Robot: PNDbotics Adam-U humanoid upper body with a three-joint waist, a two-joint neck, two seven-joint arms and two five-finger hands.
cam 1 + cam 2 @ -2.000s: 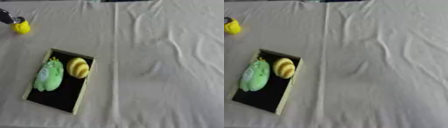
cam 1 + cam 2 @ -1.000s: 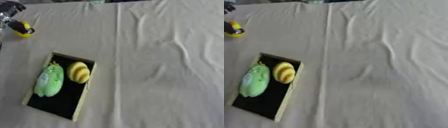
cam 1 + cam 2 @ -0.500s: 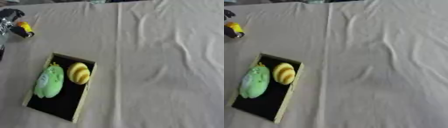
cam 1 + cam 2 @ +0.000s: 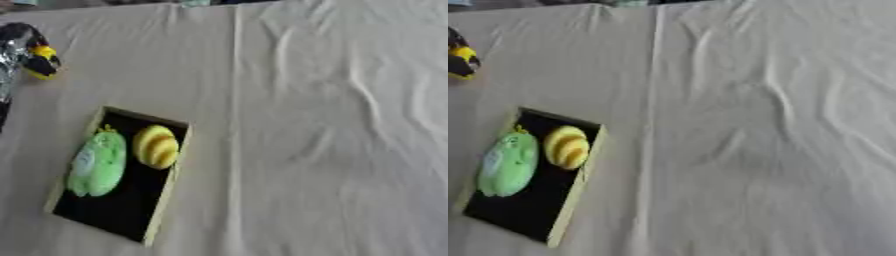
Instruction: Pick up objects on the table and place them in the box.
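— What are the fingers (image 4: 41,59) doing?

— They are black and curled round a small yellow object (image 4: 42,52) at the far left edge of the left eye view. The yellow shows between them, so the left hand (image 4: 26,47) is clamped on it. What the object is I cannot make out, only its colour. The silver part of the hand sits just left of the fingers, cut by the edge of the view.

— And the box?

— The box (image 4: 164,201) lies nearer the camera than the fingers and a little to their right, apart from them, on the cream tablecloth (image 4: 332,150). It has a pale rim and a black floor, and it lies askew. Two things are in it, side by side at the end closer to the fingers: a green plush toy (image 4: 95,163) on the side towards the hand's arm, and a yellow striped round toy (image 4: 156,146) just right of it. The end of the box farthest from the fingers shows bare black floor.

— The other hand?

— It shows in neither view. Right of the fingers there is only creased cloth with a long fold running away from the camera.
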